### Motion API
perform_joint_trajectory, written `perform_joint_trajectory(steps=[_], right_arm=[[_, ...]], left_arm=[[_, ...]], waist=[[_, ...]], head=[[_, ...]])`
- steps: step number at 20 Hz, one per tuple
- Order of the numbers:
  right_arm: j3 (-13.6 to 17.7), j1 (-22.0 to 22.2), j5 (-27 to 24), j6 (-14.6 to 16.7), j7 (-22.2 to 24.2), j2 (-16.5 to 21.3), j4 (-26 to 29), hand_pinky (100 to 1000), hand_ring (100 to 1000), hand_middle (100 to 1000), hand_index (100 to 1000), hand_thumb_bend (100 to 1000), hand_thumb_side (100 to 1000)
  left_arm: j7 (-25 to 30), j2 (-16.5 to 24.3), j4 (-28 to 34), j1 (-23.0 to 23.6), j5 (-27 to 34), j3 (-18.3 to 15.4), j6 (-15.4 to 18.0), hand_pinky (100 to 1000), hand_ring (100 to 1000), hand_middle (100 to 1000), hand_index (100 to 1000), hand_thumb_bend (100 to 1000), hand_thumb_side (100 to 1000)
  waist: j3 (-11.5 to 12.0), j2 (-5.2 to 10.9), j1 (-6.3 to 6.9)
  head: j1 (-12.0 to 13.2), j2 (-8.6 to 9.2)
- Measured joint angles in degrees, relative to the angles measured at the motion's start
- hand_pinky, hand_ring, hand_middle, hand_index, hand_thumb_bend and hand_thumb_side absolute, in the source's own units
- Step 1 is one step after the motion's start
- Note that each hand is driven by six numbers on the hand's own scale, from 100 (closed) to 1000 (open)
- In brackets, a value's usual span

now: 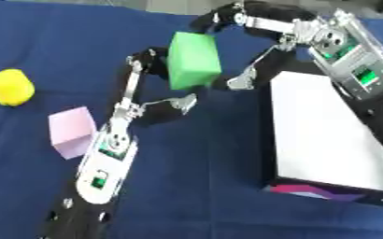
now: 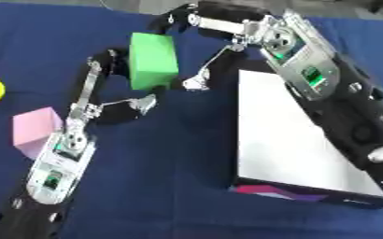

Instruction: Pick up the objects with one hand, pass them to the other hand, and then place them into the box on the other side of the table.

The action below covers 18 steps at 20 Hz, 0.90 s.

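A green block (image 1: 193, 60) hangs above the blue table, held by my left hand, with my right hand open around it. My left hand (image 1: 123, 122) comes up from the lower left. Its fingers (image 1: 139, 63) curl against the block's left face, and its thumb lies just under the lower edge. My right hand (image 1: 335, 43) reaches in from the upper right. Its fingers (image 1: 219, 19) hook over the block's top right corner, and its thumb is near the lower right corner. The white box (image 1: 325, 135) lies on the right, under the right arm. A pink cube (image 1: 72, 131) and a yellow object (image 1: 11, 87) rest on the left.
The blue cloth covers the whole table (image 1: 203, 186). The box's near edge carries a purple and pink label (image 1: 305, 190). The pink cube sits close beside my left wrist.
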State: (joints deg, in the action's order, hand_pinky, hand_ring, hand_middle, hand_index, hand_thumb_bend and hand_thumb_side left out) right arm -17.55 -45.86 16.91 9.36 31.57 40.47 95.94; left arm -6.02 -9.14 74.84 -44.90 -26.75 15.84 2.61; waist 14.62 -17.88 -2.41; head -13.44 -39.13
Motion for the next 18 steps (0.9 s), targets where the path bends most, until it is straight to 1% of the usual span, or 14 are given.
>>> perform_joint_trajectory(steps=[7,11,14,15,18], right_arm=[[-0.02,0.00,-1.67,-0.85,-0.39,-0.05,-0.62,866,935,781,949,359,353],[-0.16,0.01,-3.21,-1.91,0.01,-0.05,-0.44,865,931,743,937,349,361],[-0.19,0.03,-4.02,-2.68,0.60,-0.05,-0.22,865,921,679,905,341,371],[-0.19,0.03,-4.29,-2.95,0.90,-0.05,-0.20,865,912,642,886,335,361],[-0.20,0.07,-5.65,-4.10,2.06,-0.05,-0.20,860,884,576,854,304,342]], left_arm=[[0.48,0.00,0.01,0.00,-0.74,0.05,0.88,713,507,400,541,100,168],[0.65,0.00,-0.01,0.00,-1.36,0.05,1.54,713,507,400,542,100,171],[0.64,0.00,-0.04,0.00,-1.60,0.05,1.81,712,508,401,542,100,165],[0.63,0.00,-0.11,-0.01,-1.78,0.06,1.94,711,508,401,542,100,160],[0.46,0.00,-0.31,-0.07,-2.60,0.06,2.42,709,509,402,542,100,146]], waist=[[0.01,-0.24,0.00],[0.04,-0.30,0.00],[0.05,-0.31,0.00],[0.05,-0.31,0.00],[0.05,-0.31,0.00]], head=[[-0.26,0.00],[-0.34,0.00],[-0.34,0.00],[-0.35,0.00],[-0.37,0.00]])
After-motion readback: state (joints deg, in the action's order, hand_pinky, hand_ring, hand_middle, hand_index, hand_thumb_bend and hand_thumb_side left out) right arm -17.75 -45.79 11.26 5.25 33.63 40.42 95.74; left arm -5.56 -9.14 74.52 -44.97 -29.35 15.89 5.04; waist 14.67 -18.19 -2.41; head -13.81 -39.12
